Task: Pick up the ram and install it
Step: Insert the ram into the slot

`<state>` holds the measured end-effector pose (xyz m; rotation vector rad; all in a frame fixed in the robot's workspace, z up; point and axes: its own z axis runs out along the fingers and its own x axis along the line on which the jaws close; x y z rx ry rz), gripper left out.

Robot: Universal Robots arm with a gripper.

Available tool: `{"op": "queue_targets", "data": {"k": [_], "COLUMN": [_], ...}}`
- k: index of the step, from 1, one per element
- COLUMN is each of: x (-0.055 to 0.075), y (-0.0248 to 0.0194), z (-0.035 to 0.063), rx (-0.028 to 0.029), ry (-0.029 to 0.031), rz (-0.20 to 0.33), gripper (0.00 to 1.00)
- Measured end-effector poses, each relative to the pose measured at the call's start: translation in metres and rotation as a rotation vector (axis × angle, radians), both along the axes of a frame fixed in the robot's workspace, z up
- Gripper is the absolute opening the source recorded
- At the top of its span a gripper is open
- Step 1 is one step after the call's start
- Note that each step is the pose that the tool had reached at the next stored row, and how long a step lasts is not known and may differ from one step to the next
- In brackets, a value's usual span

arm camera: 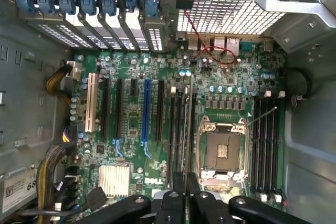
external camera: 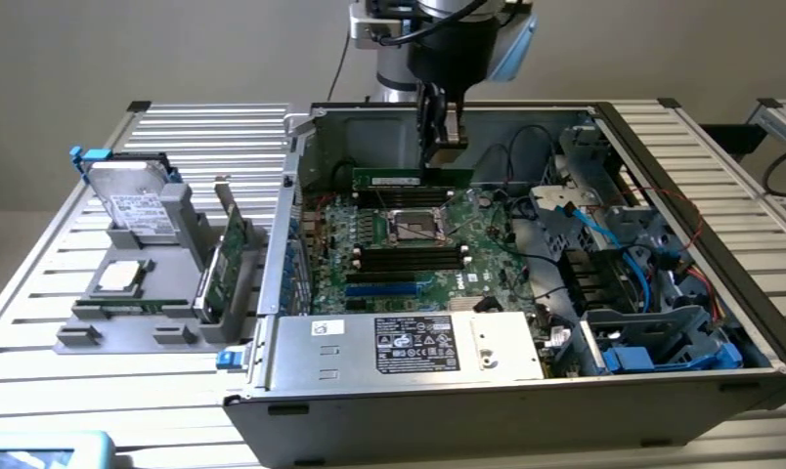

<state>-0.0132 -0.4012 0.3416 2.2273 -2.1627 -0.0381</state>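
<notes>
1. We saw the gripper (external camera: 442, 149) (arm camera: 185, 195) pinched narrow on the ram (external camera: 400, 179) (arm camera: 188, 124), which hung straight beneath it.
2. We found the ram above the board near the socket (external camera: 416, 227) (arm camera: 223, 150), its long axis running parallel to the black slots (external camera: 407, 256) (arm camera: 174, 129) beside that socket.

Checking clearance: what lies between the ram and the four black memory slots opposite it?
The CPU socket lies between the ram and those slots, seen in the wrist view.

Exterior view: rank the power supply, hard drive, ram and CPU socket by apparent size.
1. power supply
2. hard drive
3. ram and CPU socket, not ranked: the ram looks longer but much thinner, and it is farther back in the case.
</notes>
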Motion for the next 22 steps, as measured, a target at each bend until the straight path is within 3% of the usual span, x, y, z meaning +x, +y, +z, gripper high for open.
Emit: {"op": "queue_targets", "data": {"k": [3,9,11,15,22], "x": [0.000,0.000,0.000,0.000,0.001], "y": [0.0008,0.0100,0.0123,0.0151,0.0154], "z": [-0.0053,-0.0155,-0.0174,-0.0197,-0.0308], "rx": [-0.0002,-0.0021,-0.0113,-0.0400,-0.0422], "ry": [0.0001,-0.0004,-0.0007,-0.0037,-0.0094], "rz": [0.000,0.000,0.000,0.000,0.000], "gripper": [0.13,0.13,0.13,0.13,0.13]}}
